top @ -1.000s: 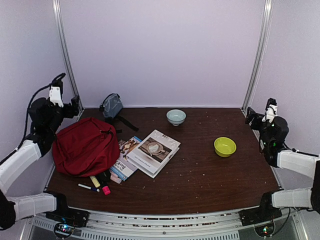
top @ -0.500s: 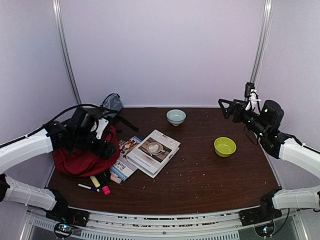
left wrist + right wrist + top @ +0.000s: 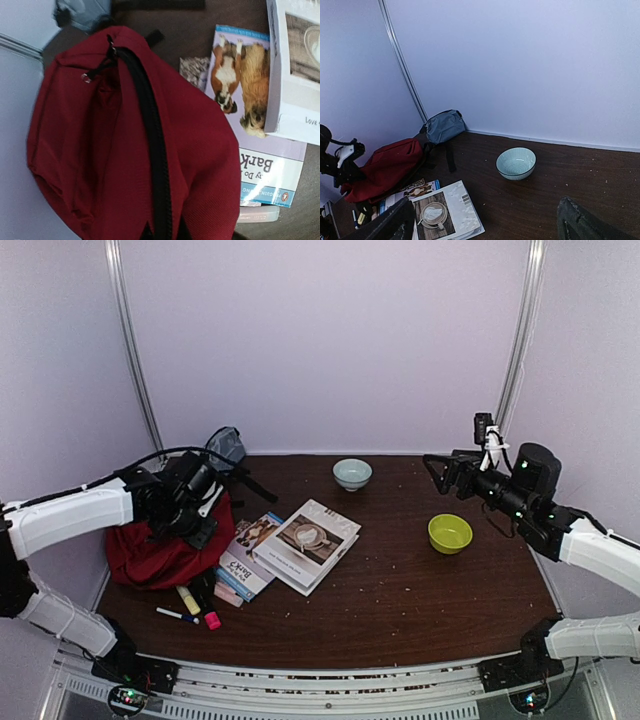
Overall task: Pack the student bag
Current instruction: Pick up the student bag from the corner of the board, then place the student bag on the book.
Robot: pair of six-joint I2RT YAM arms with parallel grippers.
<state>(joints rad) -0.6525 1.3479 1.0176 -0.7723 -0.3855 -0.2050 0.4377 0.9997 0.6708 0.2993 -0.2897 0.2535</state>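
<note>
My left end effector (image 3: pixel 192 508) hovers over the backpack (image 3: pixel 200 150); nearly closed. My right end effector (image 3: pixel 438 472): wide apart, empty. The backpack lies at the counter's (image 3: pixel 400 580) left edge; judged soft, floppy. Grasp fabric beside the zipper (image 3: pixel 150 130).

The left pincer (image 3: pixel 197 525) has its jaws nearly closed. Under it, the red backpack (image 3: pixel 125 150) is cut off by the left wrist view's lower edge, and the white book (image 3: pixel 295 70) by its right edge.
</note>
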